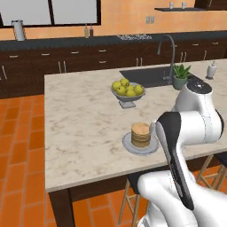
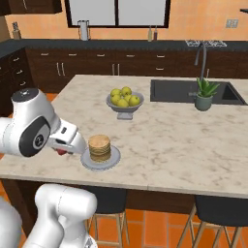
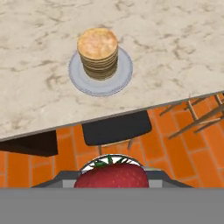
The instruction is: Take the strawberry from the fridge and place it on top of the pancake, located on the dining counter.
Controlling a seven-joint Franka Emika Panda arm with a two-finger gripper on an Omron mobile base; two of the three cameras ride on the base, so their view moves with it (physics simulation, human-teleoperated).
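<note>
Now the strawberry (image 3: 112,176) sits leaf-end outward in the hand (image 2: 61,150).

The pale beige marbled stone bench (image 1: 84,119) looks smooth and matt over a dark brown wood base (image 1: 60,206). The grey plate (image 3: 122,74) seems dull ceramic, the red strawberry (image 3: 111,177) finely pitted, and the orange floor tiles (image 3: 175,153) faintly glossy.
</note>
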